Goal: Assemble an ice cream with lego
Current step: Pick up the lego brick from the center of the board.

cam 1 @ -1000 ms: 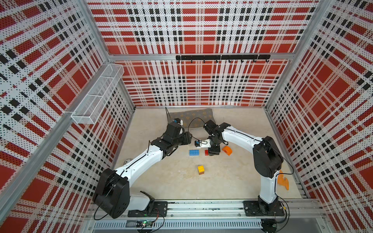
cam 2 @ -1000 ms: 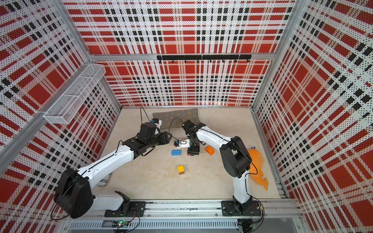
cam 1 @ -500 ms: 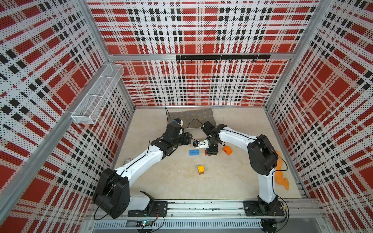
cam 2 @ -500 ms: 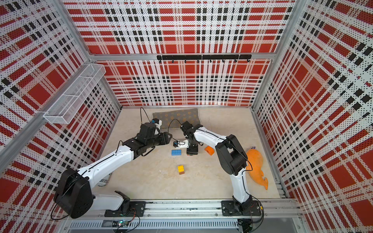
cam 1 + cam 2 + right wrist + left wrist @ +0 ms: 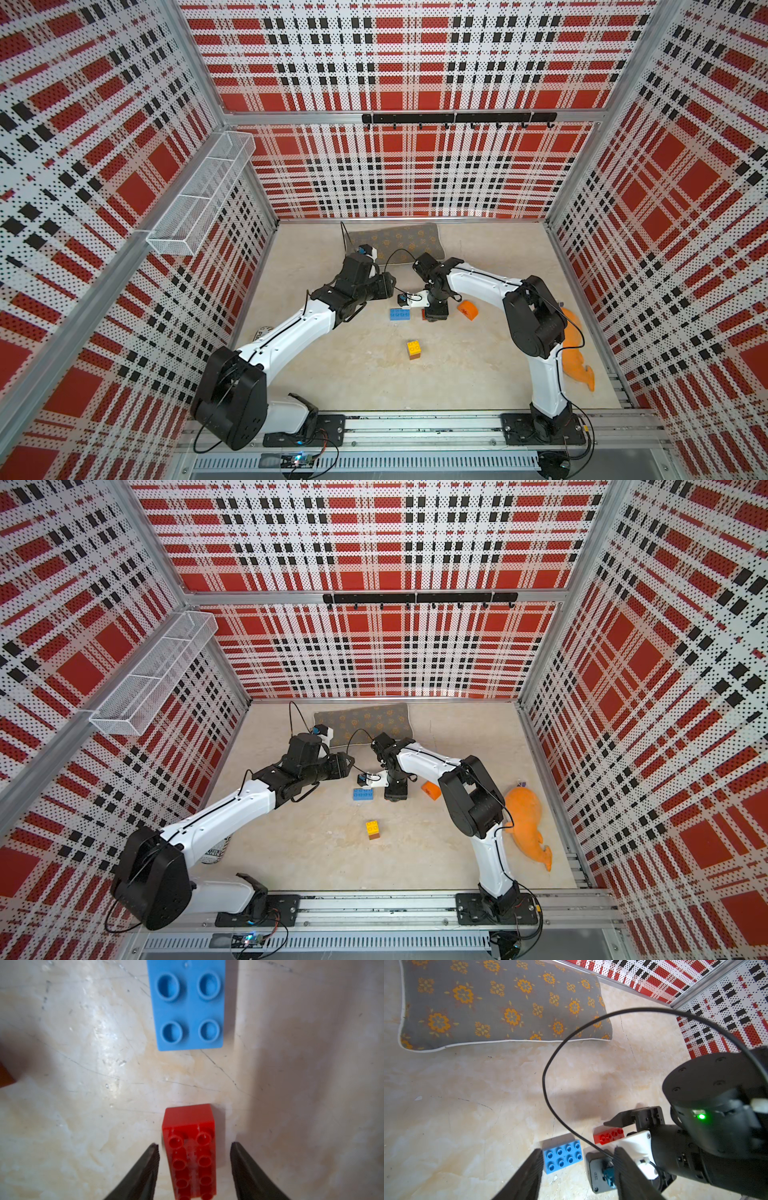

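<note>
The right gripper point(image 5: 194, 1146) is pointed straight down at the table, and its jaws are set partly apart. The red brick point(image 5: 190, 1126) is seen between them, studs up, flat on the table. One jaw is almost at the brick's side. A small gap is left at the other jaw, so the brick is not yet squeezed.

The long side of the red brick runs along the gap between the jaws, so the short width is the part to be pinched. That is likely the next move, and little turning seems to be needed. The same long line leads on to the blue brick point(image 5: 189, 1005), which lies near, with bare table between. Its long side is lined up the same way.

The left gripper point(image 5: 578, 1150) is held higher and off to the side, partly open, with nothing in it. The red brick is much nearer to the right arm.

Farther out, the orange dome point(image 5: 467, 309) lies just past the right gripper. A yellow brick point(image 5: 413, 345) stacked on a brown one is seen well apart, closer to the robot's base.
</note>
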{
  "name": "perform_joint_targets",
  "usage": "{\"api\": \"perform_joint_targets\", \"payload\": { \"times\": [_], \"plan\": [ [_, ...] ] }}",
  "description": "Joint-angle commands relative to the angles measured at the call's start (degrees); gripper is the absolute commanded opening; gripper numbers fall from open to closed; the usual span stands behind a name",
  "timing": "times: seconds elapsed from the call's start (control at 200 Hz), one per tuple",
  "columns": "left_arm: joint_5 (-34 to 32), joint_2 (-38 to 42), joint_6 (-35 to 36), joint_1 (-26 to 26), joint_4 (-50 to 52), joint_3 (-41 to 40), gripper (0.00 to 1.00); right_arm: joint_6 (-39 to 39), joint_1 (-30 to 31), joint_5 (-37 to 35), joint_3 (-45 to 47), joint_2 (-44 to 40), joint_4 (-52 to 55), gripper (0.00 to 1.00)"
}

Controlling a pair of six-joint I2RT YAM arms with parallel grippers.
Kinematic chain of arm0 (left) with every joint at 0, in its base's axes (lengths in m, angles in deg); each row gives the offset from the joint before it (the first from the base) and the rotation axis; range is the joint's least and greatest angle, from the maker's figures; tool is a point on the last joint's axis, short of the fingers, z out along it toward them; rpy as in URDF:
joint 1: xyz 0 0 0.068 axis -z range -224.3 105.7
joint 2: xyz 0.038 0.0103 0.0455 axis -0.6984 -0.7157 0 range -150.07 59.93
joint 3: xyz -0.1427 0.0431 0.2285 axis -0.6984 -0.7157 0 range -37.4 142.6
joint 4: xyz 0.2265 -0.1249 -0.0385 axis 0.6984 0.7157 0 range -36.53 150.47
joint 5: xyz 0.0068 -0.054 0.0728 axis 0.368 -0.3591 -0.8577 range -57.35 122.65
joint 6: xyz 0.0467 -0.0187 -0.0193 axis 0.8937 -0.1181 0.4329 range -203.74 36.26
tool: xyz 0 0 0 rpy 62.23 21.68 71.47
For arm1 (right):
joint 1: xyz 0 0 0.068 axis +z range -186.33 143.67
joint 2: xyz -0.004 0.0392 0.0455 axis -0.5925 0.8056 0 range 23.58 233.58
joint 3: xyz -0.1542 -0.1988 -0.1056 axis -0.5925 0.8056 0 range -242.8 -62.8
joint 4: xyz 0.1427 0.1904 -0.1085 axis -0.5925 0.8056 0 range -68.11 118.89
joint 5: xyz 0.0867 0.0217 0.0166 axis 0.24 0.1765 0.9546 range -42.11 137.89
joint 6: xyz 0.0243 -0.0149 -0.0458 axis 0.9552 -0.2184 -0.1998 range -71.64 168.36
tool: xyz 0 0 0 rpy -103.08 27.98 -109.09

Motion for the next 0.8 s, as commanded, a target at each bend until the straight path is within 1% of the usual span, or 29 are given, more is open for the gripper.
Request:
{"api": "perform_joint_targets", "payload": {
  "times": [0.0, 0.14, 0.23, 0.411, 0.511, 0.676, 0.792],
  "plan": [
    [-0.2, 0.3, 1.0, -0.4, -0.6, -0.5, 0.59, 0.6, 0.5, 0.0, -1.0, 0.8, -0.3, 0.56],
    [-0.3, 0.2, 1.0, -0.4, -0.7, -0.5, 0.59, 0.7, 0.5, 0.0, -0.9, 0.8, -0.3, 0.51],
    [-0.3, 0.1, 1.0, -0.4, -0.6, -0.5, 0.58, 0.7, 0.5, 0.2, -0.9, 0.8, -0.2, 0.45],
    [-0.3, 0.0, 1.0, -0.4, -0.5, -0.6, 0.58, 0.7, 0.5, 0.5, -0.9, 0.7, -0.1, 0.29],
    [-0.6, 0.2, 1.0, -0.4, -0.4, -0.5, 0.58, 0.8, 0.5, 0.6, -0.9, 0.2, 0.2, 0.22],
    [-1.6, 0.4, 0.6, -0.9, -0.1, -0.6, 0.58, 1.1, 0.7, 1.3, -0.2, -3.3, 0.8, 0.17],
    [-1.4, 0.8, -0.7, -3.5, -0.2, -1.7, 0.58, 1.1, 1.2, 1.7, 0.9, -7.6, 1.4, 0.16]
  ]
}}
